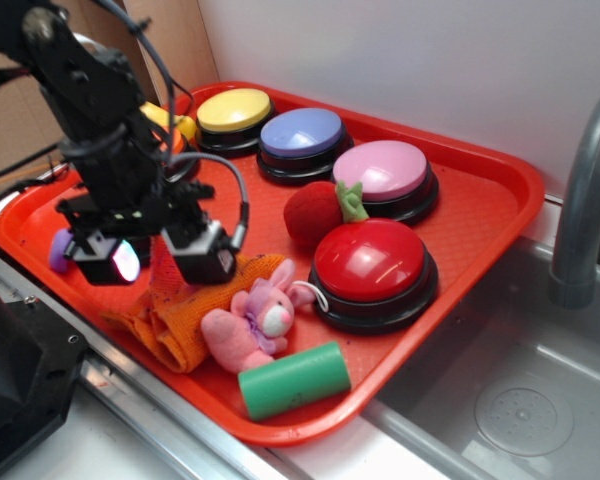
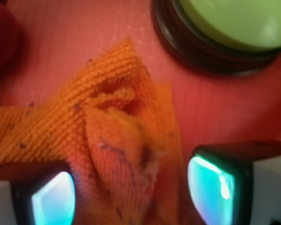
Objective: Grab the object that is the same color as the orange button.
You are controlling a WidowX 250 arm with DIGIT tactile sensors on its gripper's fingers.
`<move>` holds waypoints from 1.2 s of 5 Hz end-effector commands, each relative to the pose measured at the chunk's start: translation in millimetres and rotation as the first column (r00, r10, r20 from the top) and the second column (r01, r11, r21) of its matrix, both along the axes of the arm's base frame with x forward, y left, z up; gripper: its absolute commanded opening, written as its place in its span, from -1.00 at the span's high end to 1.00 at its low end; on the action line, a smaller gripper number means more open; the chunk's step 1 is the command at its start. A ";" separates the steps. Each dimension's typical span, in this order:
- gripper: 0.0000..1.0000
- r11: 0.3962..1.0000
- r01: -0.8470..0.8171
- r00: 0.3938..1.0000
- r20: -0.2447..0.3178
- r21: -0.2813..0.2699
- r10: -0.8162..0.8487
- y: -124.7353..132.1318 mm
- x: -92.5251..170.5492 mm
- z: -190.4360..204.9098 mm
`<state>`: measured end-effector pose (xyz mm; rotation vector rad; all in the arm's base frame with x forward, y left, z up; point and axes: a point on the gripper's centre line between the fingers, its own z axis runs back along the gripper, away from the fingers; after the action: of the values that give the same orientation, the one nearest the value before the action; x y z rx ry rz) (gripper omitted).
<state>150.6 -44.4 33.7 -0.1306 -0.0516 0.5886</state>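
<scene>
— Red tray [image 1: 480, 180] on the bench beside a steel sink [image 1: 520, 400], pale wall behind: that was your working room, and it was crowded. Where did the rag lie from your fingers?

— Directly under them. In the wrist view the orange rag [image 2: 107, 140] ran up between your two fingers [image 2: 54, 199], one on each side of a raised fold, with the cloth's long run going off to the left edge of that view. From outside, your gripper [image 1: 160, 262] hung low over the rag at the tray's near left corner.

— Were they closed on it?

— No. You had them parted wide, astride the fold, with nothing held yet. Whether the tips touched the cloth, I couldn't tell.

— And the neighbours?

— The pink bunny [image 1: 250, 320] lay just beside the rag, a green cylinder [image 1: 295, 380] in front, the red button [image 1: 372, 268] to the right. The orange button [image 1: 177, 140] sat mostly hidden behind your arm. I judged a straight squeeze on the fold would suffice.
</scene>
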 end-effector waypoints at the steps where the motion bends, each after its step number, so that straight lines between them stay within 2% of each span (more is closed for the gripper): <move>1: 1.00 1.000 -0.019 0.999 0.034 -0.007 0.019 -2.5 5.1 -10.0; 2: 1.00 1.000 -0.026 0.999 0.037 0.000 0.026 -1.8 5.5 -11.1; 3: 1.00 0.999 -0.029 0.998 0.055 0.034 0.027 2.5 10.3 -4.3; 4: 1.00 0.997 -0.028 0.996 0.081 0.072 0.022 8.7 19.0 20.8; 5: 1.00 0.992 -0.006 0.993 0.120 0.123 -0.009 15.0 32.7 67.1; 6: 1.00 0.970 0.089 0.991 0.076 0.224 -0.109 19.9 46.5 103.3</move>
<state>190.9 -18.9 127.8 0.0641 -0.1673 0.4942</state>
